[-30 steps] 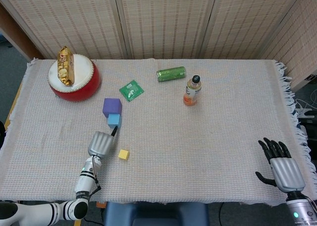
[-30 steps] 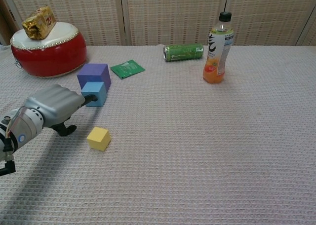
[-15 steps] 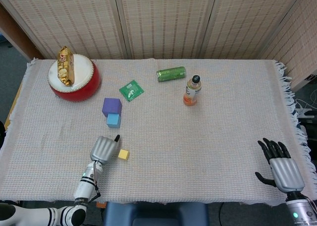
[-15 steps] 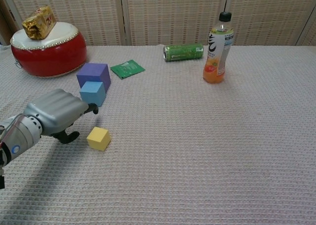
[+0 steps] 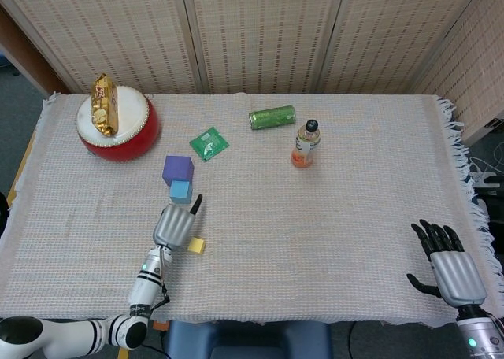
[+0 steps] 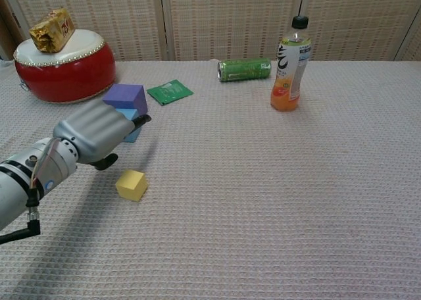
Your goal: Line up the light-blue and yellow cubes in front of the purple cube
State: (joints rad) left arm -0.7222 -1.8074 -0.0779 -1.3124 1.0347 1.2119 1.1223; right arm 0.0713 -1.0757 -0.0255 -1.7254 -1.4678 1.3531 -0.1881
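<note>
Since the earlier frames the left hand point(image 5: 175, 226) has moved right and farther from the robot; it now hovers above the cloth between the yellow cube point(image 5: 196, 246) and the light-blue cube point(image 5: 180, 191), holding nothing. From the chest camera this hand point(image 6: 99, 130) covers most of the light-blue cube point(image 6: 133, 134), so whether it touches it I cannot tell. Its fingers are mostly curled under the palm, with one dark fingertip poking out toward the right. The purple cube point(image 5: 178, 170) sits on the table's left half, the light-blue one touching its near face. The yellow cube lies nearer the robot, just right of the hand and apart from the other two. The right hand point(image 5: 445, 264) hovers at the near right corner of the table cloth point(image 5: 339, 241), fingers spread and empty. Farther back stand a red drum point(image 5: 118, 127), a green packet point(image 5: 209, 144), a green can point(image 5: 272, 117) on its side and an upright bottle point(image 5: 305, 144)
</note>
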